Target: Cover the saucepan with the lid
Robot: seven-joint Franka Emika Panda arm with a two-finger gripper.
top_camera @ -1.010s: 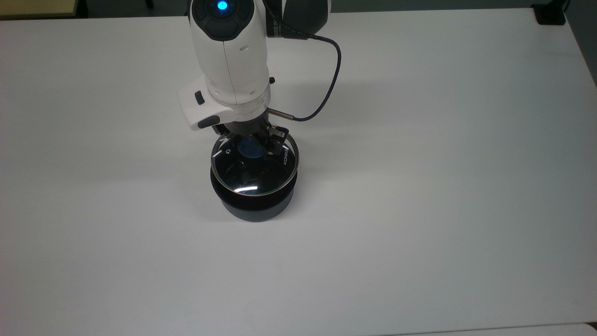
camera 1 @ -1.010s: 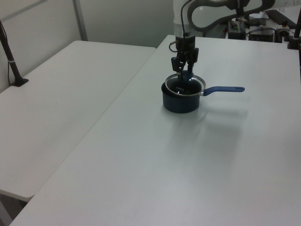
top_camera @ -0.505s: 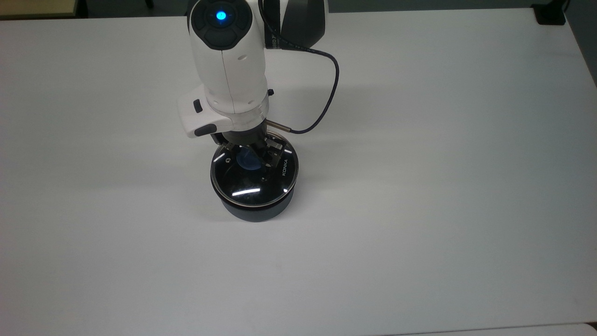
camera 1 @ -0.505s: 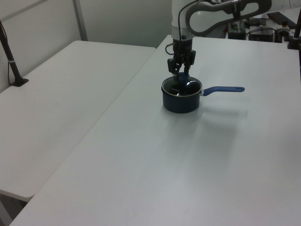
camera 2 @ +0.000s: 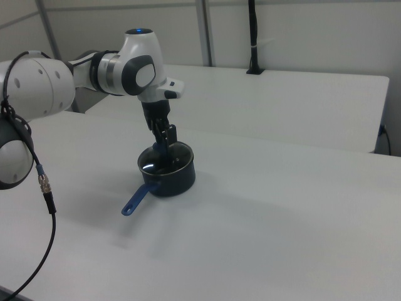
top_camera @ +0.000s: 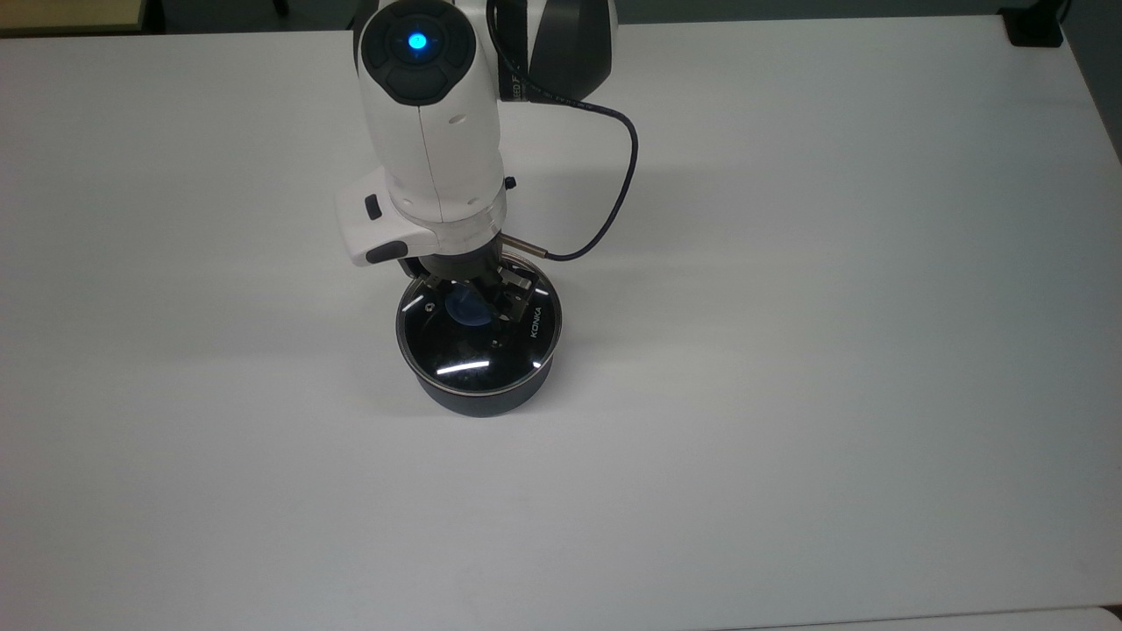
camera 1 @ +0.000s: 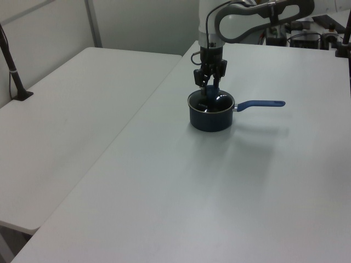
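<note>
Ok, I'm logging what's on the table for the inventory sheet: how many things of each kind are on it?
Saucepan: 1
Lid: 1, sitting on the saucepan
Total: 2 things on the table. The end effector is at the lid's blue knob.

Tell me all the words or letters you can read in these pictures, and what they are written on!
"KONKA" stands on the glass of the lid, near its rim on the top view's right.
White print on the dark band of the robot arm, beside the cable, is cut off and too small to read.
The saucepan and the table bear no words that I can see.
</note>
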